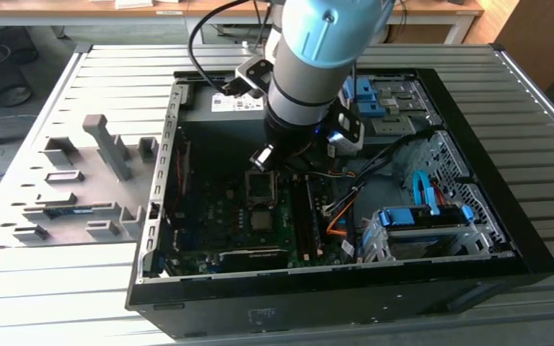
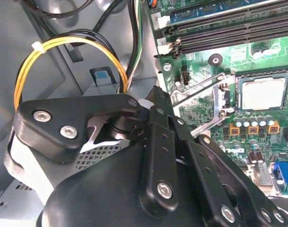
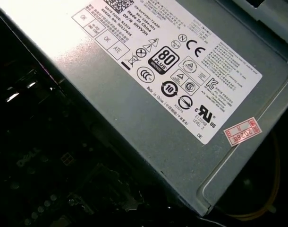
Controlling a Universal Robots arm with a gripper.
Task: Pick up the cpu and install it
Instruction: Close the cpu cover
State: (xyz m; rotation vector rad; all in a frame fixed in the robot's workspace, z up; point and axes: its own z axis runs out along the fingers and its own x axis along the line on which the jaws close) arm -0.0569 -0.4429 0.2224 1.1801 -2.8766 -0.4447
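Exterior view: the robot arm [image 1: 306, 79] reaches down into the open computer case [image 1: 469, 122]. Its gripper [image 1: 275, 155] hangs over the green motherboard [image 1: 229, 216], just above the socket [image 1: 260, 186]. A small grey square, likely the cpu [image 1: 260, 220], lies in the socket.

Second wrist view: the cpu [image 2: 262, 93] sits flat in its socket, with the metal latch [image 2: 215, 101] swung open beside it. The black gripper [image 2: 153, 156] is close to the camera; its fingers are closed.

First wrist view: the grey power supply [image 3: 148, 118] with its white label [image 3: 172, 56].
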